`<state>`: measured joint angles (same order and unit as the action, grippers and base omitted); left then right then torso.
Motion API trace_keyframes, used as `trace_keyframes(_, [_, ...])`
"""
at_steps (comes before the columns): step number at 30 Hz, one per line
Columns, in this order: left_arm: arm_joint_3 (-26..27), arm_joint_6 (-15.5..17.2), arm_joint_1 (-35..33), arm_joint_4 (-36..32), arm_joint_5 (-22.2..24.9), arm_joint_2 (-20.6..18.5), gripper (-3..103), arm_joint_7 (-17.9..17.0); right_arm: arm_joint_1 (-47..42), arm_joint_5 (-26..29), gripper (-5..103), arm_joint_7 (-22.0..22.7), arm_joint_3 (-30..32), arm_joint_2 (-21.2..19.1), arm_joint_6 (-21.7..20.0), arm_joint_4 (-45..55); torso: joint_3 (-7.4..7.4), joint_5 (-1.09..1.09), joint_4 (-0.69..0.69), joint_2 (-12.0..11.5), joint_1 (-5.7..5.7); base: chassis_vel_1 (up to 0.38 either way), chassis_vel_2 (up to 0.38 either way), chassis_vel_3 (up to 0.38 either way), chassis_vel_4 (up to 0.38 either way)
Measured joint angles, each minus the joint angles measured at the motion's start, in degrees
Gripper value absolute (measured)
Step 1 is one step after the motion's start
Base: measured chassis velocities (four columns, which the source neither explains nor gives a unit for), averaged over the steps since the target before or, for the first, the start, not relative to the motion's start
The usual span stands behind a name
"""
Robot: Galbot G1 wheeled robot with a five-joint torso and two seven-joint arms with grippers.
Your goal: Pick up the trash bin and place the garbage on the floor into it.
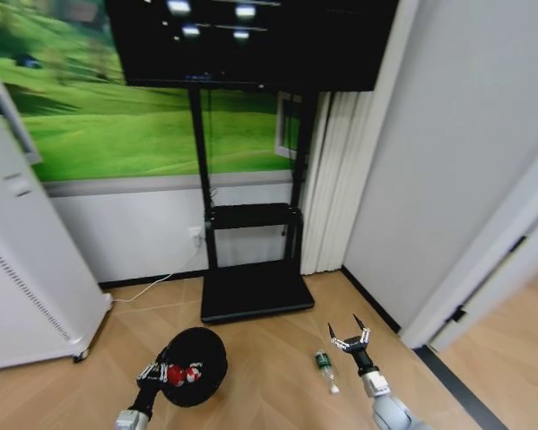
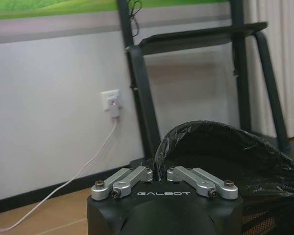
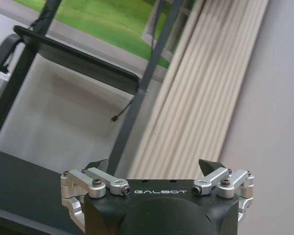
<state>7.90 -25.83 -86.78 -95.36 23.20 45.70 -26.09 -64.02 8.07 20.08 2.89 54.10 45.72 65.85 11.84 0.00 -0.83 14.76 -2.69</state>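
Trash bin [image 1: 195,365] hangs tipped in your left claw [image 1: 158,373], pinched shut on the lined rim, two red-and-white pieces [image 1: 183,374] already inside. Watch that thin hold: you could see the liner slip or the pieces spill. Your right claw [image 1: 351,340] is spread wide, empty, just beside the bottle [image 1: 325,366] on the floor; a glancing touch may roll it away.
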Motion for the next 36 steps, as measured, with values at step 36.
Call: trace_keyframes(36, [-1.63,-2.71,-1.09,-0.74,-2.50,2.78,7,0.09,1.47,-3.64,100,-0.08,-6.35,-0.61,0.04,-1.13,-2.50,0.01,0.00,-3.92,1.38,-0.026,-0.025,-0.029,-0.026])
